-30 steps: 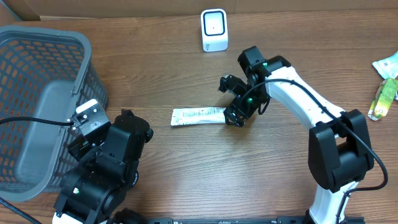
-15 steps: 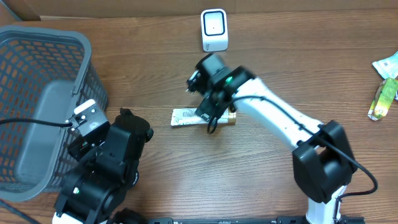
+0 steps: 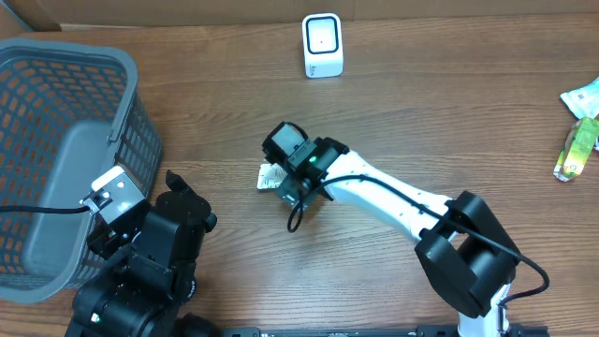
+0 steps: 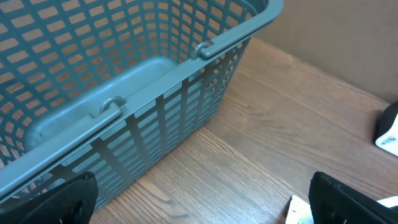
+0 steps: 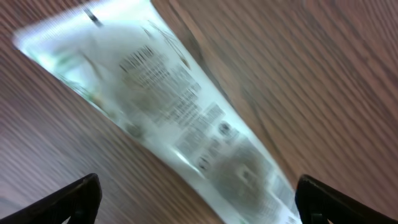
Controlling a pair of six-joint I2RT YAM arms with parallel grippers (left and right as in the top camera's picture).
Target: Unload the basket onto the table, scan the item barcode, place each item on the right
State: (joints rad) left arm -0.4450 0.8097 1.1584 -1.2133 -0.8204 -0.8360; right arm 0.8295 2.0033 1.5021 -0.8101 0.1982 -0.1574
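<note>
Swung leftward, the right gripper (image 3: 284, 183) is now held spread over the tube (image 5: 186, 124), presumably so it can be grasped for scanning.

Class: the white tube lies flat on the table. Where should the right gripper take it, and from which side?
Probably across the middle of the white tube, from straight above: it lies flat, so only its long edges give opposing faces. The open right gripper hovers over it.
</note>
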